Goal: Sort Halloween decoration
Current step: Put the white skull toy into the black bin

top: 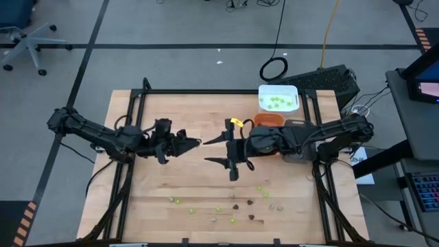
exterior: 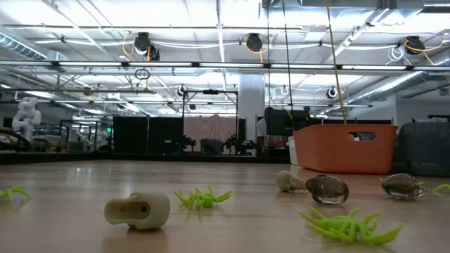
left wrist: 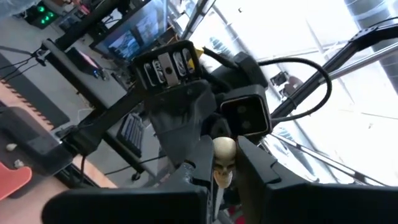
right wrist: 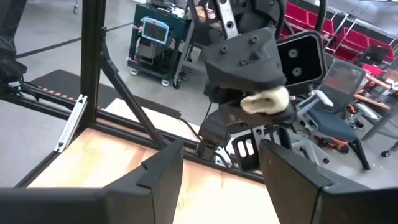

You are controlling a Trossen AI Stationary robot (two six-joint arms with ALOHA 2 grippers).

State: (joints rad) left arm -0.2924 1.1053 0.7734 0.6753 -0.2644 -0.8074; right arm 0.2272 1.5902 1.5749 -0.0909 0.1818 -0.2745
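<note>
1. Mid-table, up in the air: left gripper [top: 195,143] pinching a pale skull piece [left wrist: 224,151] between its tips, facing the right gripper [top: 214,149].
2. Right gripper half open, fingers [right wrist: 163,163] apart, skull just ahead, not touching.
3. Looks a hand-over; skull likely light, hard plastic, rounded and slippery, so best taken across the crown, square on.
4. Scattered on the near table [top: 158,185]: green spiders [exterior: 346,225], another skull [exterior: 138,210], dark pieces [exterior: 327,188].
5. Spiders probably soft, leggy, easy to snag; best pinched at the body.
6. Orange tray [exterior: 344,148] and white tray [top: 278,98] at the far right.
</note>
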